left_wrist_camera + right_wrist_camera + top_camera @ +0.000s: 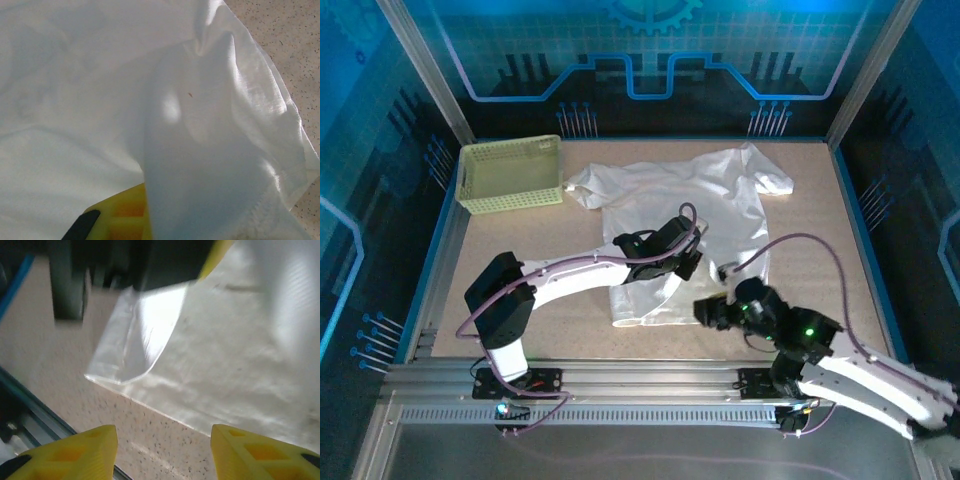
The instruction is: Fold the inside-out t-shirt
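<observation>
Now | t-shirt (660, 200): one | basket (510, 200): one | left jaws: clamped on t-shirt | right jaws: apart, empty

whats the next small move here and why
Probably ease the right claw forward and close it on the near hem of the t-shirt. Its jaws stand open over the table, just short of that edge, while the left claw is already shut on a fold of the cloth.
</observation>
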